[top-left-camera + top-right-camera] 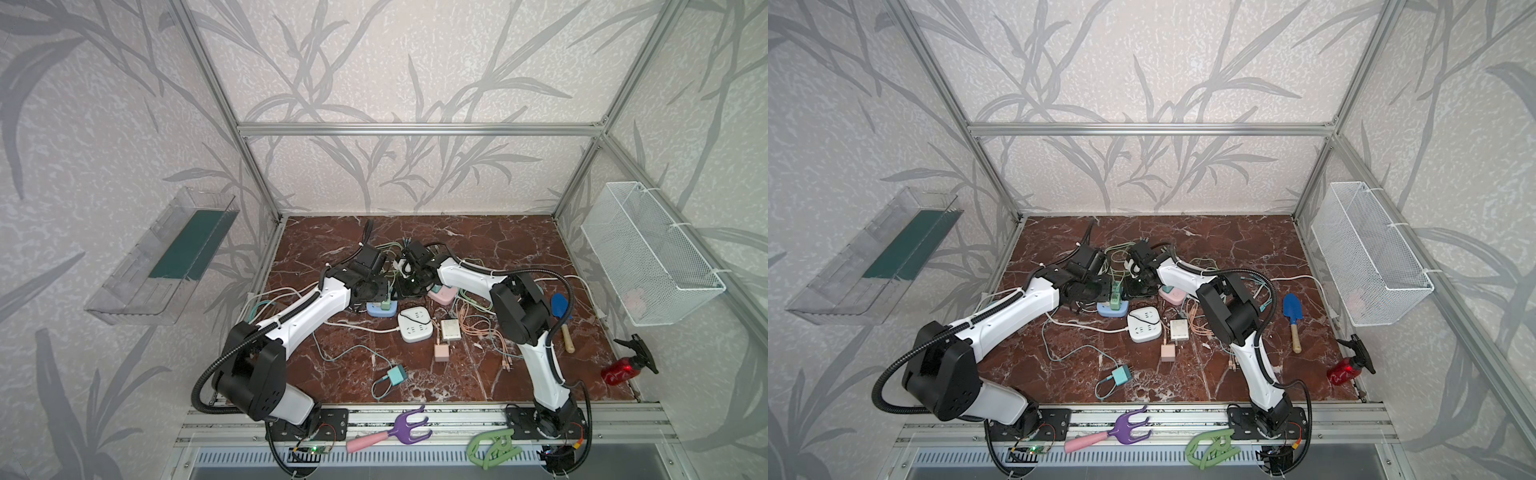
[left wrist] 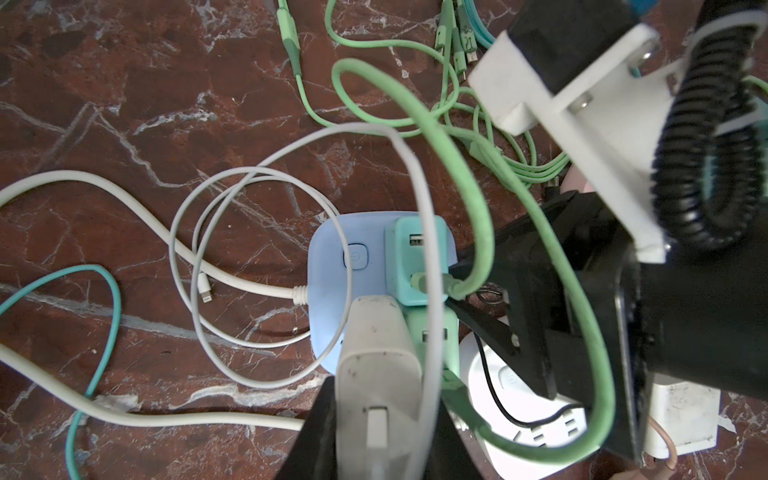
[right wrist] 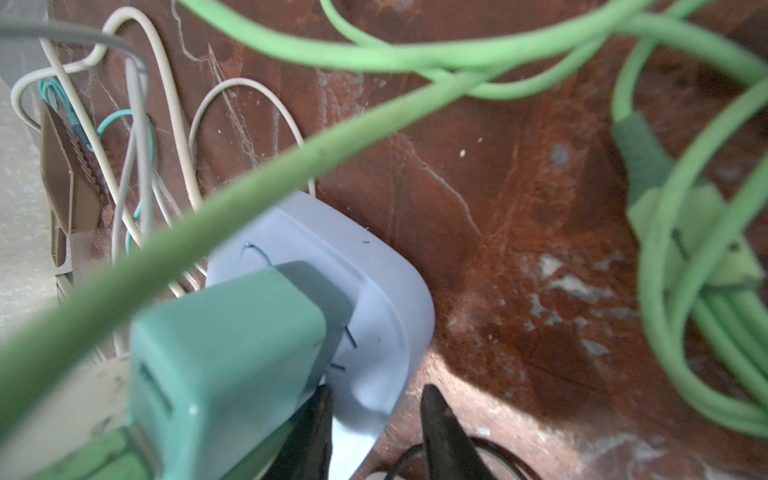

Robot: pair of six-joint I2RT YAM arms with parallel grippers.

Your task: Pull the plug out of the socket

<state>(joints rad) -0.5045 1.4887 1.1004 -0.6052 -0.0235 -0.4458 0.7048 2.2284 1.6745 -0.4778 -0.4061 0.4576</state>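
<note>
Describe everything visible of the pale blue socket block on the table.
The pale blue socket block is a rounded, matte plastic square lying flat on the marble tabletop. It has a power button on top and a white cord leaving one side. A teal charger is plugged in; the left gripper clamps a white plug standing on it.

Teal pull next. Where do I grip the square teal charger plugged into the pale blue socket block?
Likely flat side walls, from above: the square teal charger stands upright on the pale blue socket block; a green cable fills one of its ports.
</note>
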